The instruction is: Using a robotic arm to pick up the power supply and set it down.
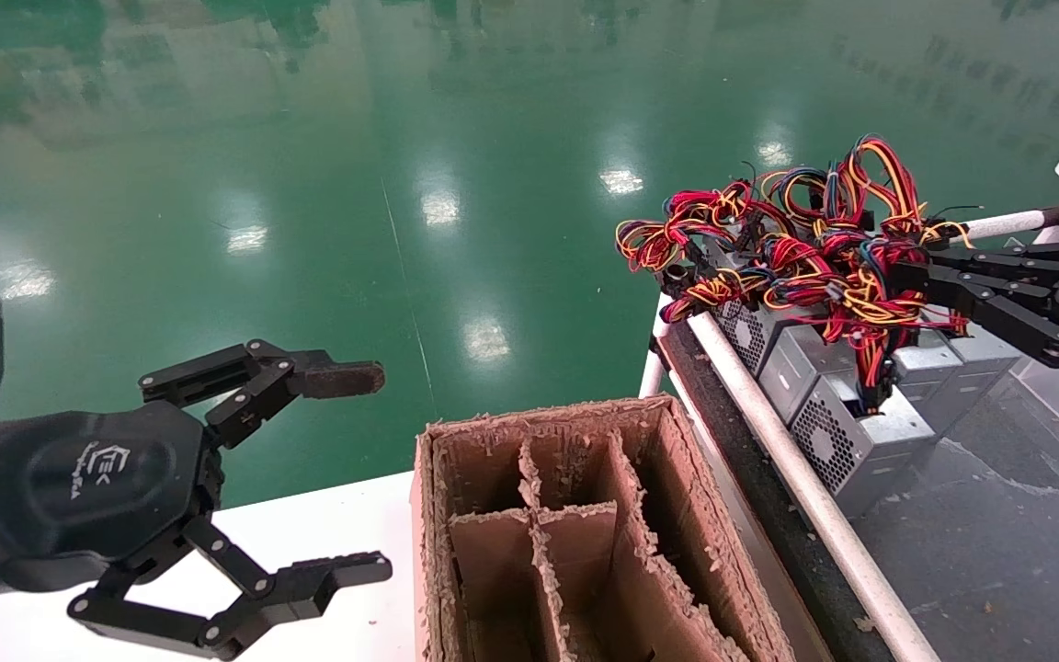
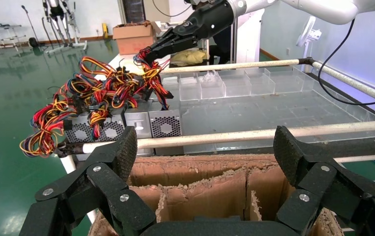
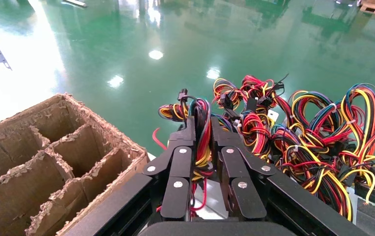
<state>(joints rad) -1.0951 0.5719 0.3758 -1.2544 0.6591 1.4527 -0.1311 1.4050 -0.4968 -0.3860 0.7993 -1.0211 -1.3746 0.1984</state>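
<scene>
The right gripper (image 1: 902, 276) is seen closed on the wire bundle (image 3: 202, 142) of a power supply (image 1: 860, 441), which sits in a row on the right-hand tray (image 1: 998, 515). The left gripper (image 1: 359, 473) is held wide open near the cardboard box (image 1: 677, 478).

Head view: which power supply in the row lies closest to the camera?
The end power supply, with its fan grille beside the white rail; the others line up behind it, under the wires that the right gripper grips.
</scene>
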